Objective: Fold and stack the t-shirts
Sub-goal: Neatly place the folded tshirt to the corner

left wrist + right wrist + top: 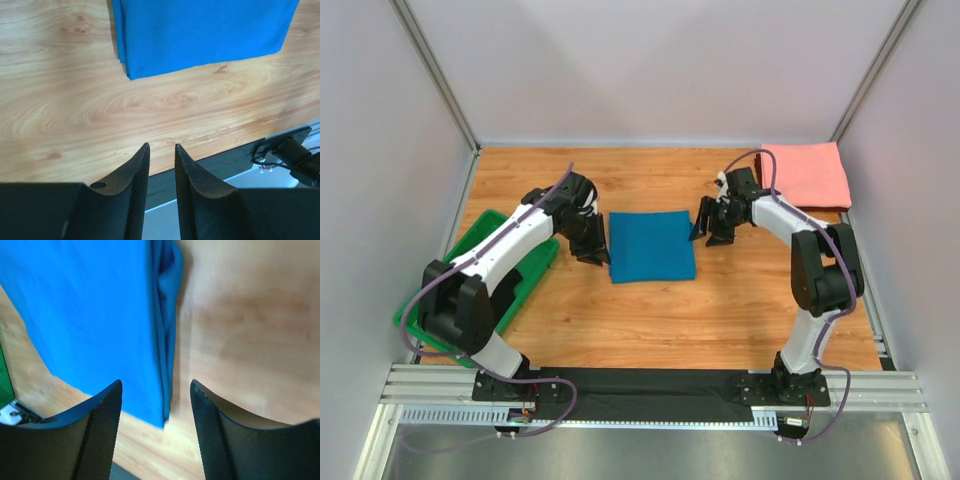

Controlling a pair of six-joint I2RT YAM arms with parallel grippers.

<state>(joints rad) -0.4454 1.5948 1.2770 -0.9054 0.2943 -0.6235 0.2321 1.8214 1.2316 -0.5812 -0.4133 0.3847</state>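
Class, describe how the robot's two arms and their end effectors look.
The left arm and right arm have white links, black joints and a purple cable looping alongside. The left end effector and right end effector are black, each with two tapered fingers; the right's inner faces look finely textured.

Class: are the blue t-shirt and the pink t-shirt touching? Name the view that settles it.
Apart. The top view shows bare tabletop between the blue t-shirt, mid-table, and the pink t-shirt in the far right corner.
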